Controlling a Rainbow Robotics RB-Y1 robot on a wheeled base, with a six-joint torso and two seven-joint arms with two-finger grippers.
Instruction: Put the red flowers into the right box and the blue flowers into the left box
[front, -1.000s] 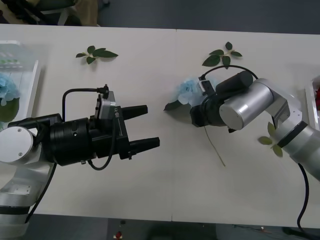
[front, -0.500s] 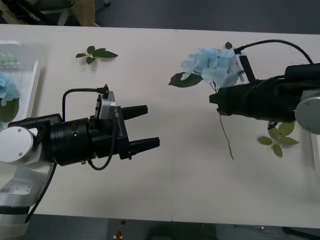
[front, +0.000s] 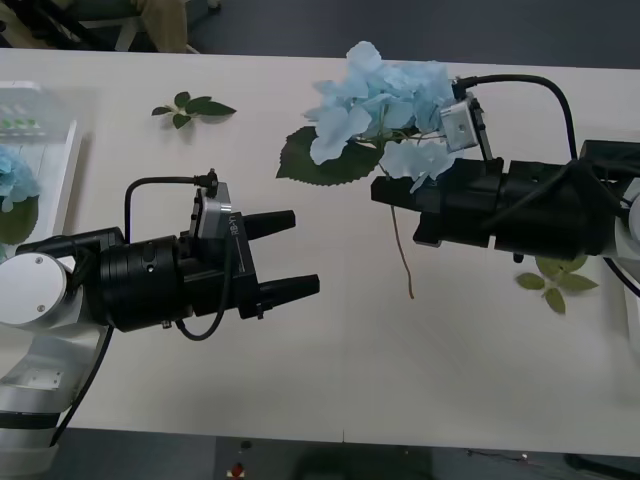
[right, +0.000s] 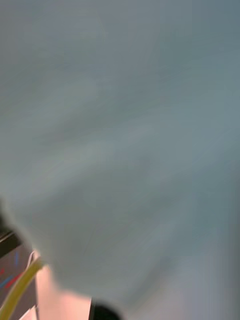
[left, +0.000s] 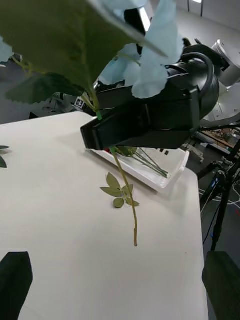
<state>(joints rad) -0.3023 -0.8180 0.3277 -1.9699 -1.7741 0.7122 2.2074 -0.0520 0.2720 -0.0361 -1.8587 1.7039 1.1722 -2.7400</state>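
My right gripper (front: 388, 198) is shut on the stem of a blue flower (front: 378, 95), held up over the middle of the table, right of centre. The puffy pale-blue head and a broad leaf (front: 325, 160) stick out past the fingers, and the thin stem (front: 404, 262) hangs below. In the left wrist view the same right gripper (left: 94, 136) pinches that stem (left: 126, 197). Pale-blue petals (right: 120, 125) press close against the right wrist camera. My left gripper (front: 300, 255) stands open and holds nothing, left of the flower. The left box (front: 70, 165) holds another blue flower (front: 12, 172). The right box (left: 167, 181) holds green stems; the red flowers' blooms are hidden.
A loose leaf sprig (front: 192, 107) lies at the back left of the table. Another sprig (front: 555, 282) lies under the right arm. The table's far corner (left: 192, 172) ends just past the right box, with stands and cables on the floor beyond.
My right gripper has lifted the blue flower off the table and carried it up and to the left. The left arm has not moved.
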